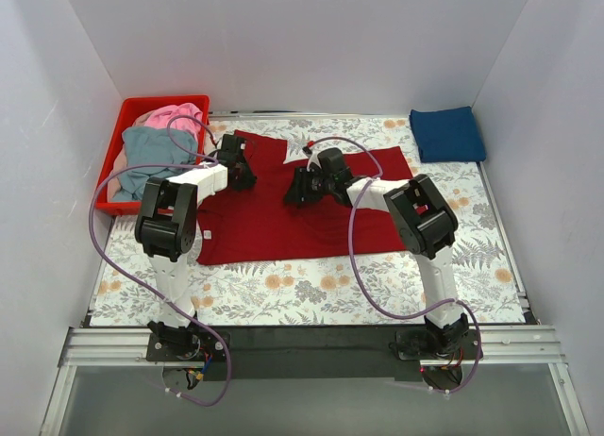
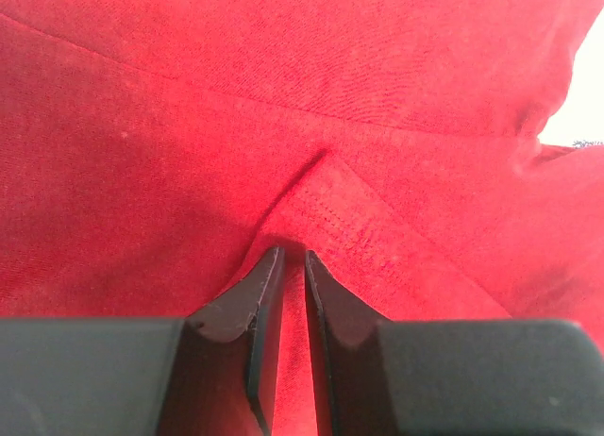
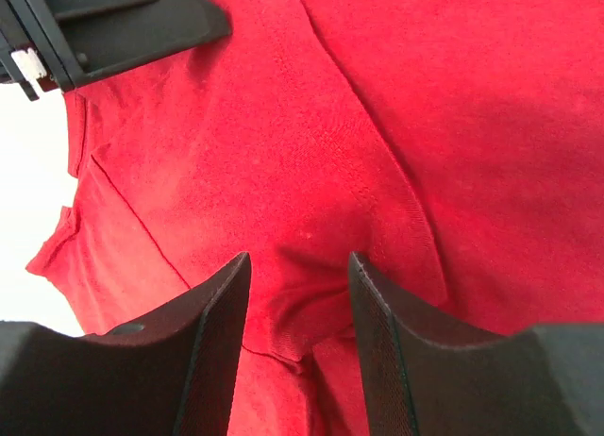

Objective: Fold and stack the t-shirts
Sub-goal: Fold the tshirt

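A dark red t-shirt [image 1: 283, 224] lies spread on the flowered table [image 1: 311, 290]. My left gripper [image 1: 243, 172] is down on its back left part, near a sleeve. In the left wrist view the gripper [image 2: 293, 257] is shut on a thin raised fold of the dark red t-shirt [image 2: 340, 96]. My right gripper [image 1: 295, 191] rests on the shirt's upper middle. Its jaws [image 3: 299, 259] stand apart, tips pressed into the dark red t-shirt [image 3: 453, 125], with a small hump of seamed cloth between them. A navy blue t-shirt [image 1: 447, 134] lies folded at the back right.
A red plastic basket [image 1: 151, 101] at the back left holds a pink t-shirt [image 1: 175, 115] and a grey-blue one [image 1: 151, 158]. White walls close in the table on three sides. The left arm's black end [image 3: 123, 25] shows at the top left of the right wrist view.
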You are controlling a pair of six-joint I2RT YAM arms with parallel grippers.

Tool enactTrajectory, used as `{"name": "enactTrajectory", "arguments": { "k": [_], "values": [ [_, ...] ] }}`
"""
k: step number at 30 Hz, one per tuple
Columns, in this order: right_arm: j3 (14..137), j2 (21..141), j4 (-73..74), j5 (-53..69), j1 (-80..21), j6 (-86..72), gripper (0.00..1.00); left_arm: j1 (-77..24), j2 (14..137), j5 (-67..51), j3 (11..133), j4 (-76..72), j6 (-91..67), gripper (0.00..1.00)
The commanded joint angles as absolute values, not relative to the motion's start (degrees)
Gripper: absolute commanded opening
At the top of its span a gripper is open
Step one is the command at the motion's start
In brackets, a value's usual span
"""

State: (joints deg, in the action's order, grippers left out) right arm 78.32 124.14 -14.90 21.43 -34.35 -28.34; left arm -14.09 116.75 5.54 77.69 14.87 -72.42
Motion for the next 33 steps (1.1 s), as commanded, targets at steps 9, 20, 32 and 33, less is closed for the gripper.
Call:
{"name": "enactTrajectory", "arguments": {
  "k": [9, 20, 32, 33],
  "values": [
    [73.5, 118.9, -16.3, 17.8, -30.8, -24.8, 0.54, -13.3, 119.1, 8.6, 77.4, 16.6, -71.8, 0.14],
    [70.5, 106.3, -5.6, 12.8, -28.5, -14.0, 0.55, -12.9, 114.2, 7.8, 80.9, 19.2, -70.8, 0.24],
    [49.5, 86.0, 3.1, 4.1, -13.5, -14.4, 0.57, -13.9, 93.1, 8.6, 68.0, 26.5, -73.9, 0.31],
    [48.5, 85.3, 3.2, 4.0, -12.6, -14.5, 0.57, -13.9, 91.4, 8.4, 65.7, 26.5, -74.3, 0.31]
  ]
}}
